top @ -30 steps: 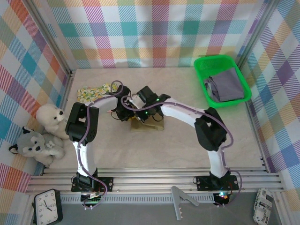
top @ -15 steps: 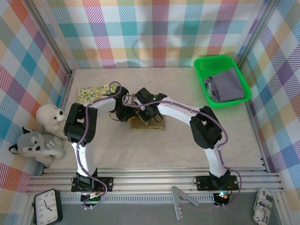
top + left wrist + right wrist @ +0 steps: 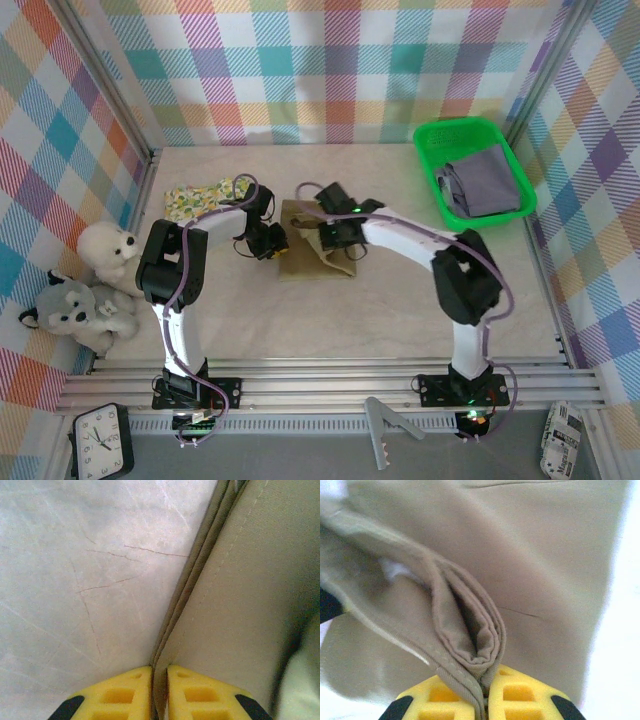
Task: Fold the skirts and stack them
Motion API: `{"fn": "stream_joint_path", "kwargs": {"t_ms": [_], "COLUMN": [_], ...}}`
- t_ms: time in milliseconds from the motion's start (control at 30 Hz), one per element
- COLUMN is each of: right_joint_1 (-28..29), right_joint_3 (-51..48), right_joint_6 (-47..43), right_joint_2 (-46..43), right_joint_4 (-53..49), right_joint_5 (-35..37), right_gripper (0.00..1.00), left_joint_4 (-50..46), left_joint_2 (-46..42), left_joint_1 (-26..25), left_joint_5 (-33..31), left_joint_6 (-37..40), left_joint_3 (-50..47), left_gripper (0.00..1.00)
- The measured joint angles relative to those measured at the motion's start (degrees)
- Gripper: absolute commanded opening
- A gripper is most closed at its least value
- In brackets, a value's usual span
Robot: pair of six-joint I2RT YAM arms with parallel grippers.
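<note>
The olive-khaki skirt (image 3: 318,262) lies at the middle of the bench (image 3: 400,310), partly folded and rumpled on its far side. The left pincer (image 3: 159,672) is closed on the skirt's stitched edge at the garment's 9 o'clock side, and the layered hem runs straight out between its yellow pads. The right pincer (image 3: 487,676) is clamped on a bunched fold of the same cloth, toward 3 o'clock of the garment in the top view. At least 2 layers curl up just above its pads.

The step in hand looks like carrying 1 fold across the skirt. To do it well, the left pincer should hold still low at the bench while the right one carries the fold across, so the cloth between them stays lightly taut and does not sag into a crease. The bunch in the right grip is the weak point. Drawing it away from the left pincer before lowering should spread those curled layers flat; otherwise they would probably set down as a lump. The carried edge should meet the resting edge squarely, and neither pincer should part until the cloth is fully on the bench.

A floral skirt (image 3: 198,196) waits at 10 o'clock from the khaki one. A lavender-grey skirt (image 3: 488,186) sits in the green tray (image 3: 436,135) at 2 o'clock, so stacking is not yet begun.
</note>
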Motion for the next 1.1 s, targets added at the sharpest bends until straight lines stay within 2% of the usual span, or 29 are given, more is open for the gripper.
{"fn": "stream_joint_path", "kwargs": {"t_ms": [200,333,533,800,967,1100], "right_joint_1": [-20.9,-25.0,-25.6,-24.3,-16.4,-8.0], "right_joint_3": [-20.4,-28.5,-30.0,-26.1,-17.4,-7.8], "right_joint_6": [7.6,9.4,9.4,7.5,1.8,-3.1], "right_joint_2": [-17.5,-18.9,-16.9,-16.9,-16.3,-11.6], "right_joint_4": [8.9,10.5,10.7,11.8,11.8,11.8], "right_joint_5": [-4.9,-6.6,-7.8,-11.8,-13.7,-15.0], "right_gripper": [0.0,0.0,0.02,0.03,0.03,0.03], "left_joint_4": [0.0,0.0,0.3,0.5,0.4,0.1], "left_joint_2": [0.1,0.2,0.2,0.2,0.2,0.3], "left_joint_1": [0.7,1.2,2.0,2.3,2.4,2.5], "left_joint_5": [1.0,1.8,3.2,4.2,4.4,4.5], "left_joint_6": [0.8,1.4,2.1,2.7,2.7,2.9], "left_joint_3": [0.0,0.0,-0.4,-0.5,-0.4,-0.2], "left_gripper": [0.14,0.14,0.14,0.14,0.14,0.14]}}
